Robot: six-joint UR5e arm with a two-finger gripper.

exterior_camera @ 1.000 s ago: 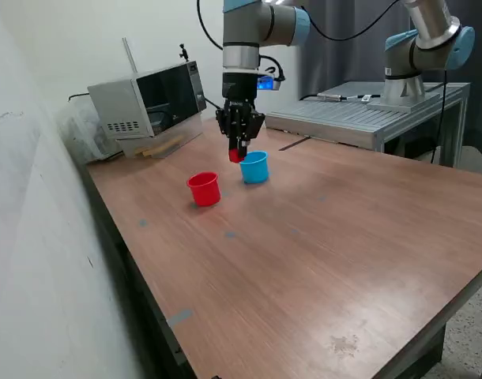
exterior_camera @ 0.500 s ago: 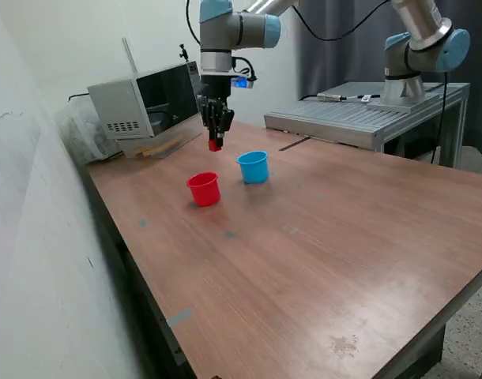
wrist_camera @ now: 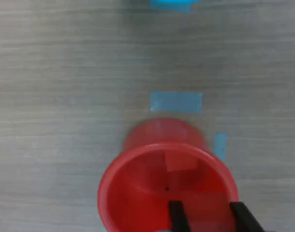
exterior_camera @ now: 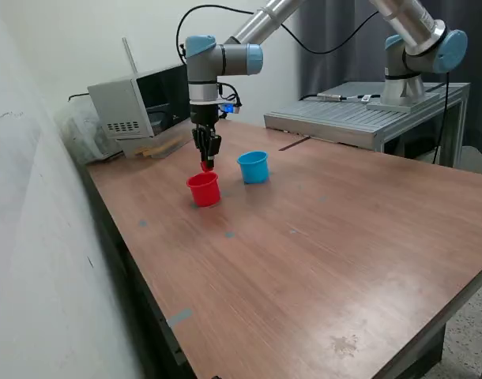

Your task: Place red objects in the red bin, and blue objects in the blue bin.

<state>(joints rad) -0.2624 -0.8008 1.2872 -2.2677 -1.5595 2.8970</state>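
Note:
The red cup [exterior_camera: 204,189] stands on the wooden table, with the light blue cup [exterior_camera: 254,166] to the exterior view's right of it. My gripper [exterior_camera: 206,163] hangs just above the red cup's mouth, shut on a small red cube [exterior_camera: 205,166]. In the wrist view the red cup [wrist_camera: 162,145] fills the middle and my two dark fingertips [wrist_camera: 176,217] stand over its opening. A paler red square [wrist_camera: 181,162] shows inside the cup. Only an edge of the blue cup [wrist_camera: 171,4] shows there. No dark blue cubes are in view.
A microwave [exterior_camera: 146,99] stands at the table's back, on the exterior view's left. A metal bench [exterior_camera: 359,114] with a second arm [exterior_camera: 419,47] is behind, on the right. Blue tape marks [wrist_camera: 176,102] lie beside the red cup.
My gripper carried the red cube from beside the blue cup toward the exterior view's left, then lowered it over the red cup.

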